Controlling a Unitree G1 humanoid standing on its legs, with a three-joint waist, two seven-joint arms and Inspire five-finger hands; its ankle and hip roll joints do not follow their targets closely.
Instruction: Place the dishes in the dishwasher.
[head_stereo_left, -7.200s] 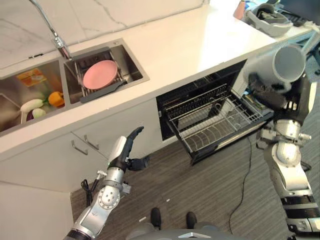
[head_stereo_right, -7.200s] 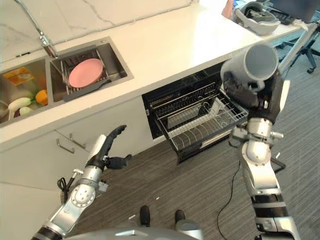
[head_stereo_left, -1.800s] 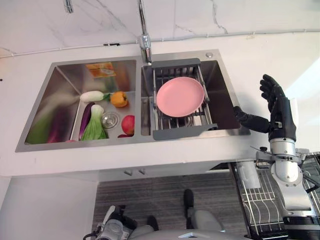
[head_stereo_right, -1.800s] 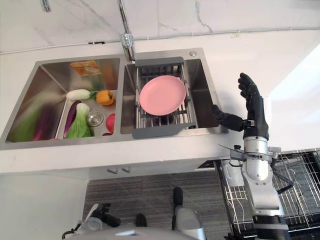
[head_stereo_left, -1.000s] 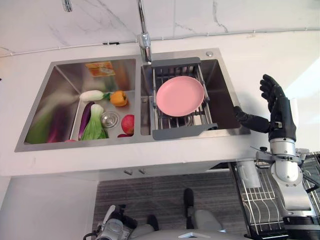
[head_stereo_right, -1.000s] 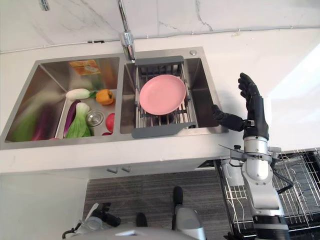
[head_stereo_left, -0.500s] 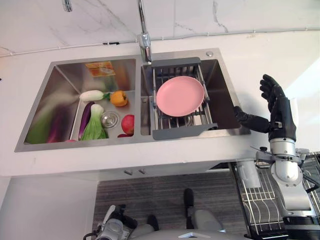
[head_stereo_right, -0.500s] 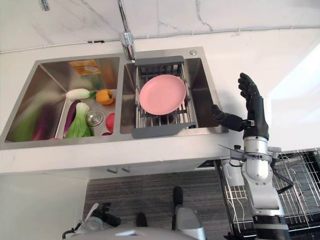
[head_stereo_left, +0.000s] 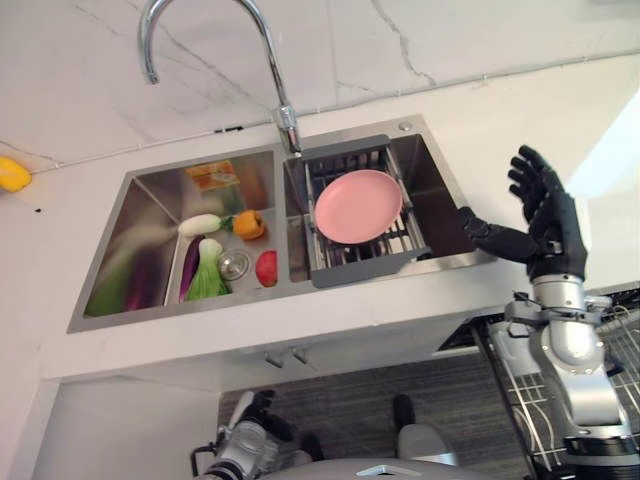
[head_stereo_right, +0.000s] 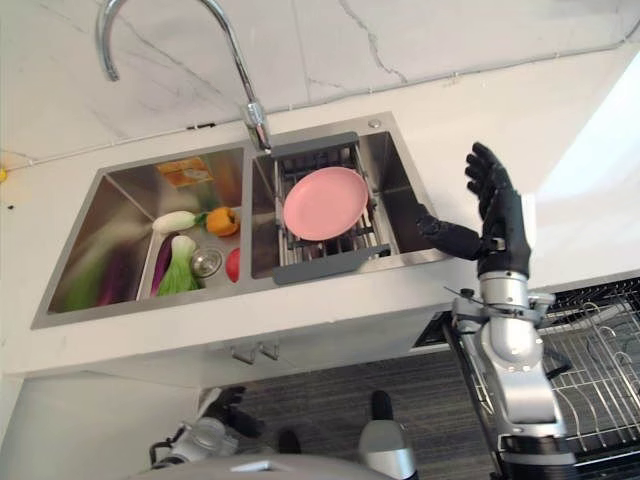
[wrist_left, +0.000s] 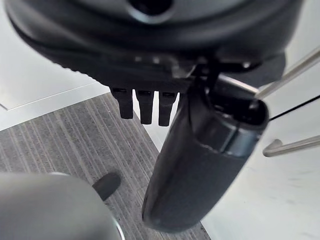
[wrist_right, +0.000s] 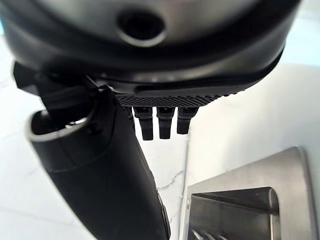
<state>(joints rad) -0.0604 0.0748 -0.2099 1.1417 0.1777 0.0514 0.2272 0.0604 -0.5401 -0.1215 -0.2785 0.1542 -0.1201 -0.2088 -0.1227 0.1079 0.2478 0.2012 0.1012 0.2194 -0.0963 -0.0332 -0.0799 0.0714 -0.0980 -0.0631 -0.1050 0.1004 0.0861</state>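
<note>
Plate (head_stereo_left: 357, 205) lies face-up, tilted, on rack (head_stereo_left: 362, 270) in the right basin. Right hand (head_stereo_left: 543, 215), at 3 o'clock of it, is spread, empty. Left hand (wrist_left: 200, 165): fingers straight, low in view.

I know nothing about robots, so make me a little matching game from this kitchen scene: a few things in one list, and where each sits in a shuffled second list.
Things:
1. pink plate
2. vegetables
3. right hand
4. dishwasher rack

Places or states:
A. pulled out below the counter, at the robot's right
B. on the drying rack in the sink's right basin
C. raised beside the sink, fingers spread, holding nothing
D. lying in the sink's left basin

Pairs: 1-B, 2-D, 3-C, 4-A
</note>
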